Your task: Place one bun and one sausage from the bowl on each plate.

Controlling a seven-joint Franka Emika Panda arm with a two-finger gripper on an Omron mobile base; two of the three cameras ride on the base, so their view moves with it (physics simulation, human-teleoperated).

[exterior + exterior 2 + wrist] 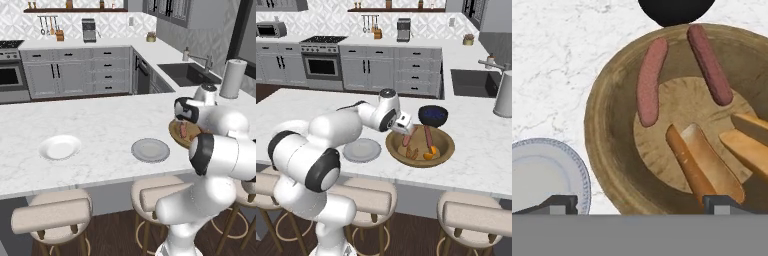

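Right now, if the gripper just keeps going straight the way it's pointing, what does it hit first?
Probably the wooden bowl. The gripper, open, points down at its near wall and floor beside the closest bun; which it meets first is unclear, since depth is hard to judge.

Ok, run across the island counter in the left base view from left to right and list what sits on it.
white plate → grey plate → wooden bowl, partly hidden behind the arm → paper towel roll at the far right, set further back.
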